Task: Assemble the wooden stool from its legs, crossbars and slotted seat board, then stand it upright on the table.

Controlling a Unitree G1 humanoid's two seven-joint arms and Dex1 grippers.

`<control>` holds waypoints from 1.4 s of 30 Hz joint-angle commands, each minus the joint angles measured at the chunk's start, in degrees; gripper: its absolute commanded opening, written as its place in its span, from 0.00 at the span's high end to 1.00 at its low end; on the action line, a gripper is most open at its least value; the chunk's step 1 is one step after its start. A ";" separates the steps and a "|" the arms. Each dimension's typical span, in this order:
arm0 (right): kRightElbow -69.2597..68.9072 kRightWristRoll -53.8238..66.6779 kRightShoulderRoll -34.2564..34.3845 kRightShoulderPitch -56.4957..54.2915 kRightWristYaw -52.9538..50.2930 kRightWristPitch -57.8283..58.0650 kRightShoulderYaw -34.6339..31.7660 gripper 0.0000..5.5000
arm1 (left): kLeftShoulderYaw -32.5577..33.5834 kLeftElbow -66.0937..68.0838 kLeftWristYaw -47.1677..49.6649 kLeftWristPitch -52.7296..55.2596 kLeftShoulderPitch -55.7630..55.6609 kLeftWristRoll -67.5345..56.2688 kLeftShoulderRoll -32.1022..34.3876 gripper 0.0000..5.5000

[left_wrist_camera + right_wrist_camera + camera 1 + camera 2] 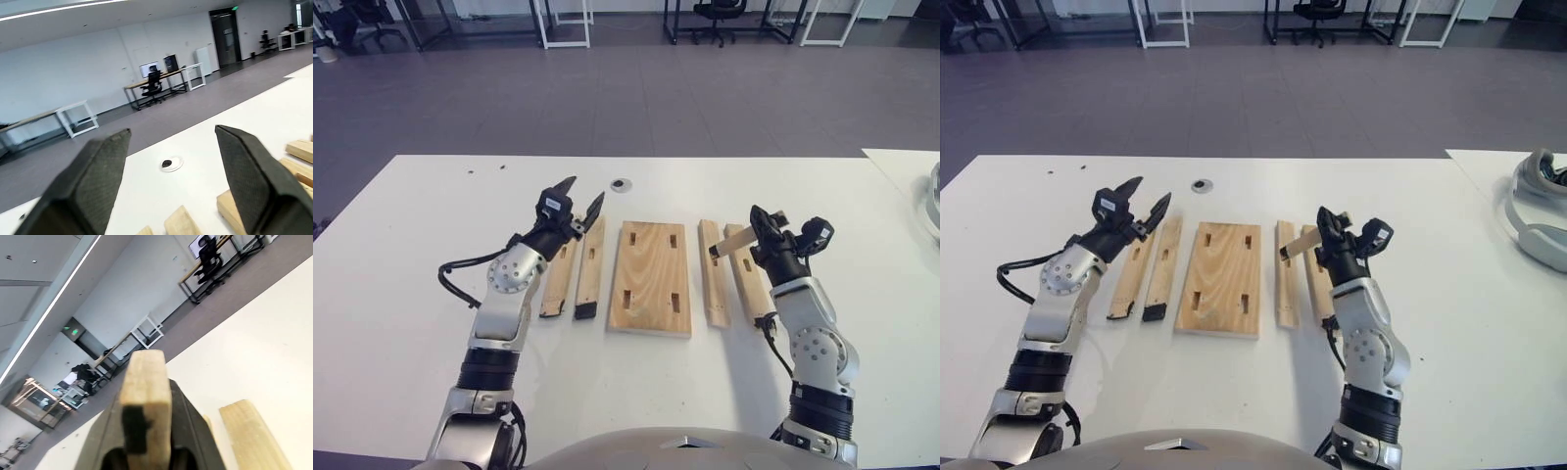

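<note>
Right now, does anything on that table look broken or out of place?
Nothing looks broken or spilled. The planks lie tidily either side of the seat board. Only a short bar is off the table, held tilted in the right pincer.

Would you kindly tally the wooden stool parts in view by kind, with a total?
Slotted seat board: 1
Long bars lying on the table: 4
Short piece held in the right gripper: 1
Total: 6
</note>
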 commanded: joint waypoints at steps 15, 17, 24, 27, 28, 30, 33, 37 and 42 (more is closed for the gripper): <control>11.23 -13.09 -0.60 -1.50 0.91 -9.65 4.32 0.93 | 0.54 -2.08 1.92 3.66 0.65 -0.68 -0.85 0.43; 12.19 -15.96 -1.37 -0.55 0.61 -9.84 5.58 0.93 | 0.47 -2.14 1.85 3.74 0.70 -0.68 -0.86 0.43; 16.63 -30.74 -7.89 3.66 0.83 -10.81 13.96 0.93 | 0.45 -2.38 2.00 4.01 1.20 -0.48 -0.92 0.43; 22.64 -32.41 -9.62 6.99 4.69 -11.65 16.53 0.93 | 0.86 -2.13 2.00 3.93 0.73 -0.39 -0.50 0.43; 24.16 -32.56 -9.90 7.47 5.64 -12.42 16.72 0.93 | 1.05 -2.00 2.04 3.93 0.46 -0.38 -0.37 0.43; 26.49 -33.66 -10.58 7.52 5.77 -14.97 16.39 0.93 | 1.17 -1.91 2.13 3.88 0.25 -0.27 -0.27 0.43; 23.92 -33.11 -10.78 7.02 6.81 -18.38 15.97 0.93 | 0.73 -2.87 2.53 3.91 1.70 0.09 -0.77 0.43; 18.25 -32.09 -11.04 3.04 8.84 -17.32 17.36 0.93 | 0.87 -2.49 2.95 3.56 0.70 -0.29 -1.54 0.43; 9.14 -28.35 -12.06 0.22 8.70 -4.56 16.05 0.73 | 1.24 -2.66 3.56 3.30 0.45 -0.41 -1.95 0.43</control>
